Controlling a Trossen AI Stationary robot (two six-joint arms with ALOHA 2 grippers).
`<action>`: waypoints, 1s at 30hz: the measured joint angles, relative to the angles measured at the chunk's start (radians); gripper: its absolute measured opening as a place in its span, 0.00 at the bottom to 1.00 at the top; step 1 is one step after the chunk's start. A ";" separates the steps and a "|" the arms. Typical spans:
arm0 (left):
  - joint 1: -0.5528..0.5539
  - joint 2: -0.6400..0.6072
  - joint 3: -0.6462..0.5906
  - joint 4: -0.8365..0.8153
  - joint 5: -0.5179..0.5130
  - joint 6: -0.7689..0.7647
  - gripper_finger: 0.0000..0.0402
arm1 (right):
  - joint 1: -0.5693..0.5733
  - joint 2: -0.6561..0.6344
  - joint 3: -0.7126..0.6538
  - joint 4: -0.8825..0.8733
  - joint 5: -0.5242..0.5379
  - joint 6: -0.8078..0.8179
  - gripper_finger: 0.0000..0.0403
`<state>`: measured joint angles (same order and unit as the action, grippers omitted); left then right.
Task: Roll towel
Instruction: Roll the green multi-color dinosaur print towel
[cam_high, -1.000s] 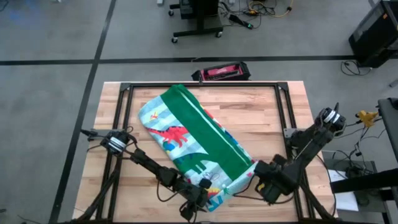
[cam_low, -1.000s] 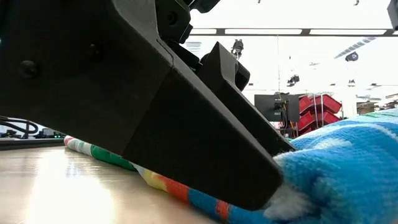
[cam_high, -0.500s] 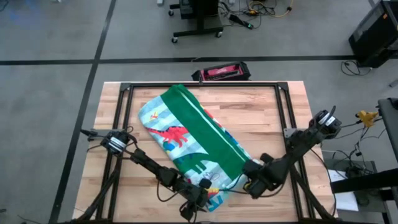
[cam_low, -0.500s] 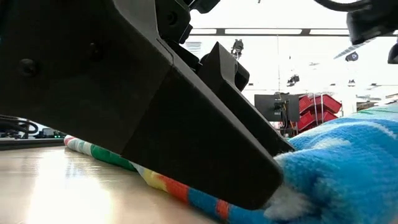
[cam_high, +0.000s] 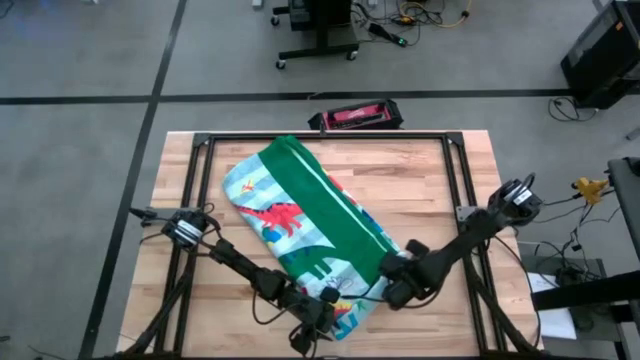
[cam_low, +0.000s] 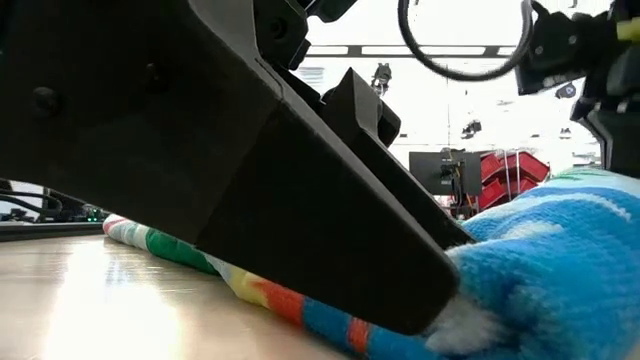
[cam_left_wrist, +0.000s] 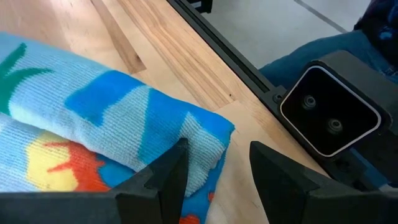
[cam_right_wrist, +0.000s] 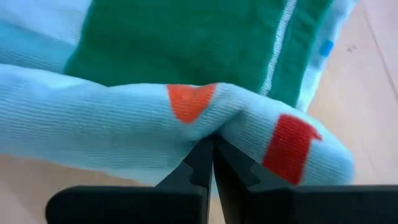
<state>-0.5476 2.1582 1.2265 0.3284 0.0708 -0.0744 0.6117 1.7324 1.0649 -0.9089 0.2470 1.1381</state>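
Observation:
The towel (cam_high: 320, 215) lies folded in a long band slanting from the table's far left to its near right, with dinosaur print on the left and the green border along its middle. My left gripper (cam_high: 325, 308) is open at the towel's near corner (cam_left_wrist: 208, 134), low on the table. My right gripper (cam_high: 393, 290) is shut on the towel's near right end (cam_right_wrist: 211, 118). My left gripper has one finger (cam_left_wrist: 165, 177) lying against the towel's near corner (cam_left_wrist: 199, 155), which rests on the table; the other finger (cam_left_wrist: 280, 180) stands clear over bare wood. The fingers lie low, slanting down. My right gripper pinches a bulging fold (cam_right_wrist: 214, 127) of the towel's near right end between its two shut fingers. The fold holds several layers, with the print side out. The fingers come low from the table's right side.
Black frame rails (cam_high: 455, 190) run along the table's edges. A red and black case (cam_high: 355, 116) lies beyond the far edge. Bare wood (cam_high: 420, 180) shows at the far right. The low camera (cam_left_wrist: 329, 118) sits at the near edge beside my left gripper.
My right gripper has gone toward the table's left along the near side and shut on the towel's near right end. The towel has stayed in place.

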 joint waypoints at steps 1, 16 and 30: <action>0.000 0.000 0.002 -0.002 -0.001 -0.005 0.39 | -0.002 0.009 -0.002 0.006 0.001 0.002 0.00; -0.001 -0.066 -0.001 -0.025 -0.053 -0.001 0.39 | -0.001 0.016 -0.010 0.017 0.045 0.039 0.00; 0.101 -0.039 0.000 0.250 0.006 0.102 0.39 | -0.001 0.017 -0.011 0.051 0.045 0.041 0.00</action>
<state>-0.4463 2.1196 1.2263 0.5786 0.0764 0.0279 0.6109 1.7496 1.0538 -0.8581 0.2924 1.1787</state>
